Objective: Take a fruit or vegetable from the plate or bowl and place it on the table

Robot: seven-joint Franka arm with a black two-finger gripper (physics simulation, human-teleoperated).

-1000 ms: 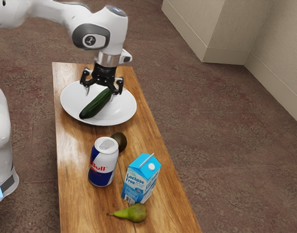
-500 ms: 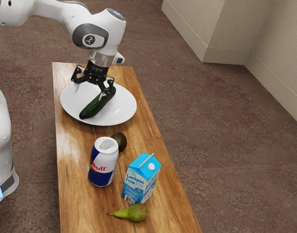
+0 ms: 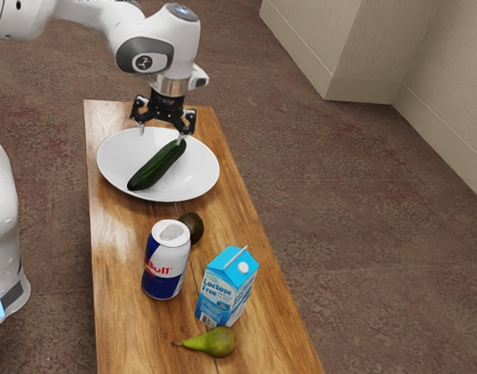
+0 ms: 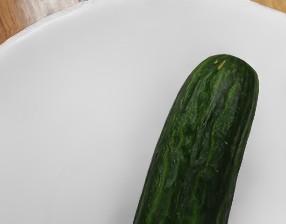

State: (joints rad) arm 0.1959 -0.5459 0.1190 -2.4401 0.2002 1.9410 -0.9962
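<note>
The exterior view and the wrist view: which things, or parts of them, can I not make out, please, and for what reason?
- Dark round thing, exterior view: partly hidden by the can.
- Carton, exterior view: its small print is too small.
- Cucumber, wrist view: cut off by the lower edge.
- Gripper, exterior view: one fingertip overlaps the cucumber's end, so contact is unclear.
- Table, exterior view: near end cut off by the lower edge.

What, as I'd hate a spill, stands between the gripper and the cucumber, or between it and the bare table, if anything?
Nothing visible stands between the open gripper and the cucumber. Between it and the bare table, only the rim of the plate intervenes; the dark fruit, can, carton and pear are farther along.
</note>
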